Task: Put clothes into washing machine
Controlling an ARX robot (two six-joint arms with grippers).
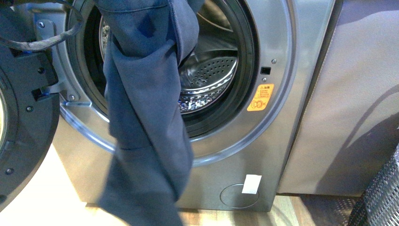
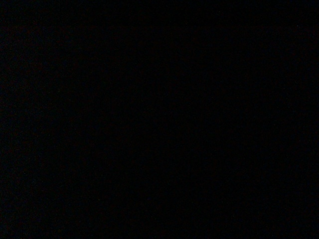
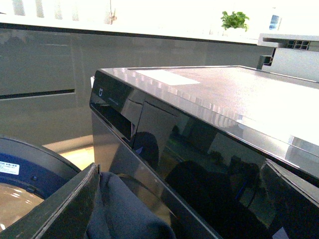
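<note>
The right pincer (image 3: 180, 172) is standing open, with the clothes (image 3: 124, 214) resting against one finger. The clothes are hanging straight down in front of the washing machine (image 1: 282, 94). The left wrist view is dark.

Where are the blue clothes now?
In the front view, the clothes hang left of centre, draped down toward the floor across the open porthole of the washing machine.

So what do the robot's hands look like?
Only the right end effector shows: two ridged, dark grey fingers with tapering edges. The left wrist view is dark. A black cable loops in the front view, perhaps the robot's.
</note>
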